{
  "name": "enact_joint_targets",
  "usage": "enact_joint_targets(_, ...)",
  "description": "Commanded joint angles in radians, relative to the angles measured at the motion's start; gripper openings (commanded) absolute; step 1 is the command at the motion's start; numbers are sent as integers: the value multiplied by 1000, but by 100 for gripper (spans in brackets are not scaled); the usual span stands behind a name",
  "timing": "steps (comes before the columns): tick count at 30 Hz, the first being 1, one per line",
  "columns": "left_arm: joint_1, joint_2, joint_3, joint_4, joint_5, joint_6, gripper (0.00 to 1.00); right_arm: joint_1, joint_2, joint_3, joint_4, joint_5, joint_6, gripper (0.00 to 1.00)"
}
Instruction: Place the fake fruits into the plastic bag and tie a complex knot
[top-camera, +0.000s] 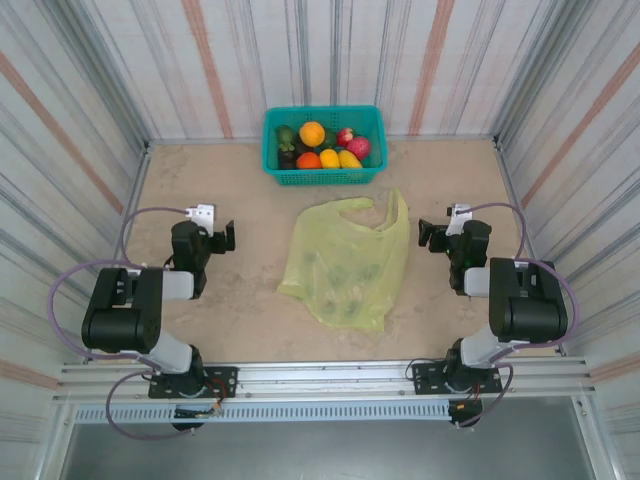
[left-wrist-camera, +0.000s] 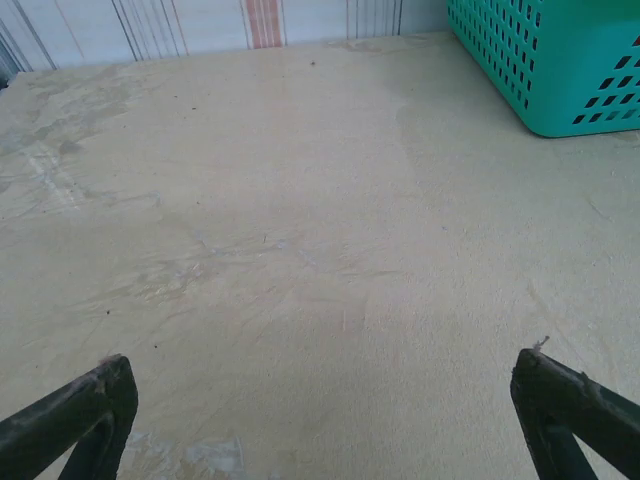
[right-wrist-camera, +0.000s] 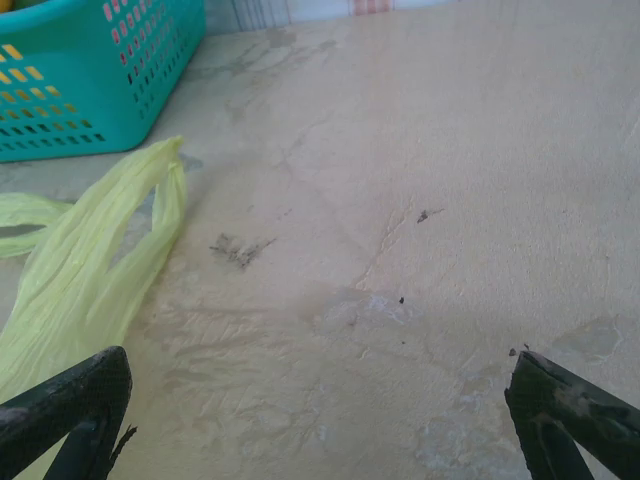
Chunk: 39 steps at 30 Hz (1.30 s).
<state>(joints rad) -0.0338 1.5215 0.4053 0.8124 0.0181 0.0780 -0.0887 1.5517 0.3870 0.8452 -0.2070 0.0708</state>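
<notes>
Both tools stand with jaws spread wide and hold nothing: the left gripper (top-camera: 225, 237) hovers over bare table (top-camera: 220, 180) to the left of the plastic bag (top-camera: 345, 265), the right gripper (top-camera: 427, 236) just beside the bag's right edge, where its wrist view catches one handle loop (right-wrist-camera: 150, 215). The bag lies flat and crumpled in the middle of the table, between the two arms. The fake fruits (top-camera: 322, 145) sit piled in a teal basket (top-camera: 325, 178) against the far wall, apart from the bag. The main risk is the collapsed mouth: with the film lying layer on layer, a finger may pinch both sides shut, or a fruit may land on top and roll off. The light bag could also slide when tugged, and the glossy fruits may squirt from the jaws. The bag's long axis runs near to far, leaning slightly right, with the handles and mouth pointing toward the basket.
</notes>
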Motion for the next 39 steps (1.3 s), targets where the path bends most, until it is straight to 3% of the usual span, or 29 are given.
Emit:
enact_joint_targets(1, 10, 1, 1, 13, 11, 6, 99, -4, -6, -8, 17, -6, -8, 99)
enact_joint_targets(39, 15, -18, 9, -30, 48, 7, 99, 1, -8, -9, 21, -1, -10, 99)
